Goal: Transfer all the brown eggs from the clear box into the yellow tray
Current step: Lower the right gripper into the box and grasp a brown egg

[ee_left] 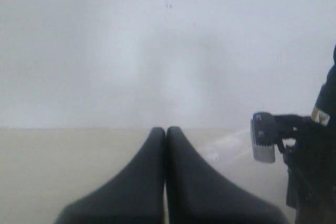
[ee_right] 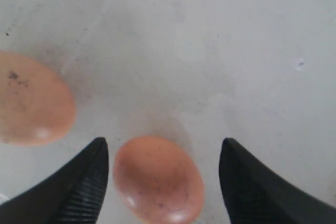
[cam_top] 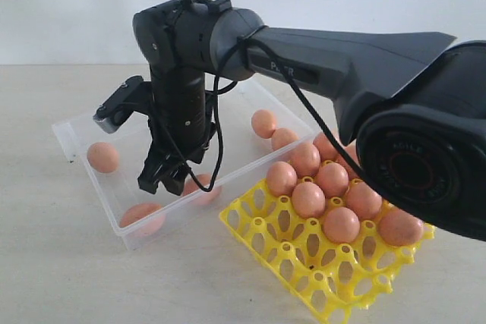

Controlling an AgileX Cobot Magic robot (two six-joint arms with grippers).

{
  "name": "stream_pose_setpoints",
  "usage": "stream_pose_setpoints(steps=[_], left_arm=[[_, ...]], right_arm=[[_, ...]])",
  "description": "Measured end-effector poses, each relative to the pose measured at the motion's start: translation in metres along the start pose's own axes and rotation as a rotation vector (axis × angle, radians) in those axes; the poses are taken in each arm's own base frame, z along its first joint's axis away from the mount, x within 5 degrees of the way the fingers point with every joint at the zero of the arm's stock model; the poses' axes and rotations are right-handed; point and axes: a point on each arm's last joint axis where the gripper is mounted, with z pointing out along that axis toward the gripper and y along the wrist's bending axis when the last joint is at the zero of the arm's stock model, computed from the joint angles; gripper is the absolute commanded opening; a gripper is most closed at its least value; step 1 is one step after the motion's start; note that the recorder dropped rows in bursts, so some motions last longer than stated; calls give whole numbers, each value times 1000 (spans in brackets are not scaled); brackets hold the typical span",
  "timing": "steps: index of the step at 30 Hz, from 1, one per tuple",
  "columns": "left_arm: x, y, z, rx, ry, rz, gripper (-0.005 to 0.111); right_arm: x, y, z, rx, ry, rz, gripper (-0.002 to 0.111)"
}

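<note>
Inside the clear box (cam_top: 121, 180) I have the right gripper (ee_right: 164, 145) spread wide and empty, one brown egg (ee_right: 157, 179) lying between its fingers (long axis skewed across the gap).

Right gripper (cam_top: 171, 178) hangs inside the clear box (cam_top: 76, 138) with its jaws spread. One brown egg (ee_right: 157, 179) lies between them, with a narrow gap on one side and a wider one on the other.

Box floor is bare between the far-left egg (cam_top: 102, 157) and the gripper. Near-corner egg (cam_top: 143, 218) lies against the near wall. Two eggs (cam_top: 263, 123) crowd the far right end.

Yellow tray (cam_top: 304, 263): far rows are filled, and the near cups are open from above. Right arm (cam_top: 342, 66) crosses above the box's right end and hides the tray's far right. Its clearance cannot be told.
</note>
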Motion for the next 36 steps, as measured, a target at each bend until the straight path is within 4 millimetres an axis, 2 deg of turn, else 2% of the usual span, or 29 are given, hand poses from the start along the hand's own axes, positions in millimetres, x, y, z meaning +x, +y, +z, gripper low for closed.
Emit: stream_pose_setpoints(steps=[7, 13, 16, 20, 22, 25, 26, 36], left_arm=[[-9, 1, 0, -13, -98, 0, -4], [-26, 1, -4, -27, -292, 79, -4], [-33, 1, -6, -30, -371, 99, -4], [-34, 1, -7, -31, -387, 103, -4], [-34, 1, -7, -30, -381, 105, -4], [-30, 1, -5, -26, -338, 107, -4], [-29, 1, -5, -25, -323, 108, -4], [-17, 0, -2, -14, -184, 108, -4]], right_arm=[[4, -7, 16, 0, 36, 35, 59], [6, -7, 30, 1, 62, 75, 59], [8, -10, 32, 34, 78, 116, 59], [9, -14, 34, 75, 93, 158, 58], [10, -14, 35, 82, 97, 170, 46], [10, -14, 35, 84, 100, 195, 8], [10, -14, 35, 84, 100, 198, 1], [10, -14, 35, 91, 99, 294, 1]])
